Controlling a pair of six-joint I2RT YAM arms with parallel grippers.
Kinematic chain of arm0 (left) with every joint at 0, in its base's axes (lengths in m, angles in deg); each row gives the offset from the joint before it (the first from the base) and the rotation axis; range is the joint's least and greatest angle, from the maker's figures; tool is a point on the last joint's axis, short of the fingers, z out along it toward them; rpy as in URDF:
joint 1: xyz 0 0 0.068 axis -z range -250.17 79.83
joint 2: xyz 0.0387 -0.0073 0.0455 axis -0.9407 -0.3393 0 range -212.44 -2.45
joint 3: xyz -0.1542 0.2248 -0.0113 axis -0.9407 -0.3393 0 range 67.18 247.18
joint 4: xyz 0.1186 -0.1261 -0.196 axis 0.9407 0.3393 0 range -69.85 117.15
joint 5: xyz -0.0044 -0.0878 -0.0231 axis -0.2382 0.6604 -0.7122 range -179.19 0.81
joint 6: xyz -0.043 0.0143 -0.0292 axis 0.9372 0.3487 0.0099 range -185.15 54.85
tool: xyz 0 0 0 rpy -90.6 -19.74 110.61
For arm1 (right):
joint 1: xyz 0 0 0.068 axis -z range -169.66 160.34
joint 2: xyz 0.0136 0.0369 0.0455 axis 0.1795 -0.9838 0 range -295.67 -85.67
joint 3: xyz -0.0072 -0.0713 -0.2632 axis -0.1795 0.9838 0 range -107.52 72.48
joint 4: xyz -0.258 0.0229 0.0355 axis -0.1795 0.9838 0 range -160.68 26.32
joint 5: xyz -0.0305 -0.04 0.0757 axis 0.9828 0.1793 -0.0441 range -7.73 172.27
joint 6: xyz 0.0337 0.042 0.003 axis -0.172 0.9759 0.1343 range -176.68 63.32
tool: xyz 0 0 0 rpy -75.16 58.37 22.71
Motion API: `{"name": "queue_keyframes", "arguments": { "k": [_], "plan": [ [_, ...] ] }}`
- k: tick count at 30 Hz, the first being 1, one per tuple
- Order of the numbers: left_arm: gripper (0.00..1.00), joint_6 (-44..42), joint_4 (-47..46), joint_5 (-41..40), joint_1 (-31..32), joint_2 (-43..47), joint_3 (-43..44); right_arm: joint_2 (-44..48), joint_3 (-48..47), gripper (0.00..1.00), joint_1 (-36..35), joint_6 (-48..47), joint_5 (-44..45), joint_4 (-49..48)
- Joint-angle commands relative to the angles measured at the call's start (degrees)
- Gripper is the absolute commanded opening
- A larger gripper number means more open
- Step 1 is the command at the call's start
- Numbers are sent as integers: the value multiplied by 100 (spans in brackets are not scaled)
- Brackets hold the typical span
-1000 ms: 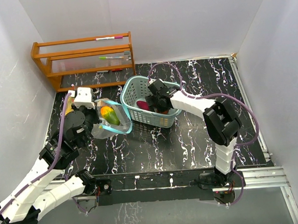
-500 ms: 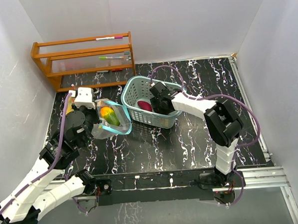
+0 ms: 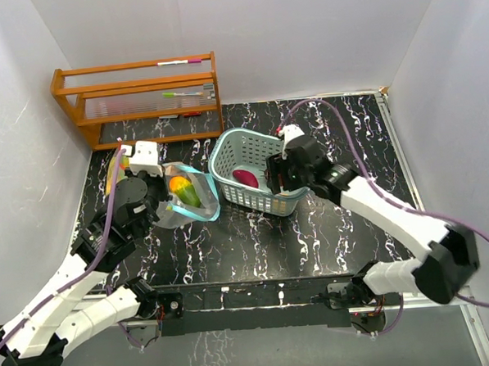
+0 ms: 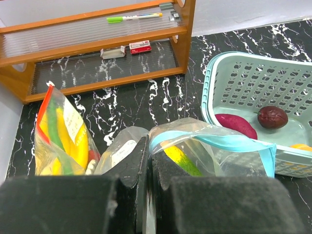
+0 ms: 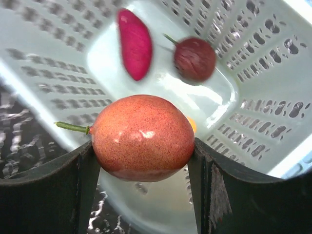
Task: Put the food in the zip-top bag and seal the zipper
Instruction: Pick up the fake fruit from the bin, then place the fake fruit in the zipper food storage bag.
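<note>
One teal basket. Inside the basket are three fruits: one magenta fruit, one dark red fruit and one orange fruit, mostly hidden. Just above it is one speckled red-orange fruit. Left of it are two zip-top bags, one open bag and one filled bag. Behind it is one wooden rack with two pens, a green pen and a pink pen.

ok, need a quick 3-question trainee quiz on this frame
1. True or false: the right gripper holds a red-orange round fruit over the teal basket.
2. What is the left gripper pinching? A) the basket rim B) the zip-top bag C) a pen
3. Fill in: the wooden rack stands in the far ____ corner of the table.
Key: 1 true; 2 B; 3 left.
</note>
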Motion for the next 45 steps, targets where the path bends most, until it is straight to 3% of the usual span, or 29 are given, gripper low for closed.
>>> {"name": "queue_keyframes", "arguments": {
  "k": [1,6,15,23,29,34,37,39,45],
  "plan": [
    [0,138,-247,200,-33,-154,-112,1202,249,22,5,-9,-1057,-1418],
    [0,299,-236,386,-33,-382,-181,1545,156,20,-220,-8,-2545,-2059],
    [0,430,-255,538,-28,-603,-122,948,-171,20,-1982,-265,-2599,-2714],
    [0,566,-178,835,-28,-504,-130,159,-221,23,-2091,-94,-1733,-3678],
    [0,722,-24,1079,-33,-303,-63,-1097,-1117,27,-2089,-203,-932,-3353],
    [0,841,140,1259,-28,-139,-11,-1704,-1787,45,-2092,-188,198,-2862],
    [0,778,187,1138,-28,-61,-3,-1633,-1772,70,-2092,-213,139,-2836],
    [0,703,185,984,-28,-50,-48,-1428,-1577,96,-2098,-230,-56,-2953],
    [0,618,225,587,-28,-269,-141,-537,-1057,98,-2144,-212,-753,-2886]
  ]
}}
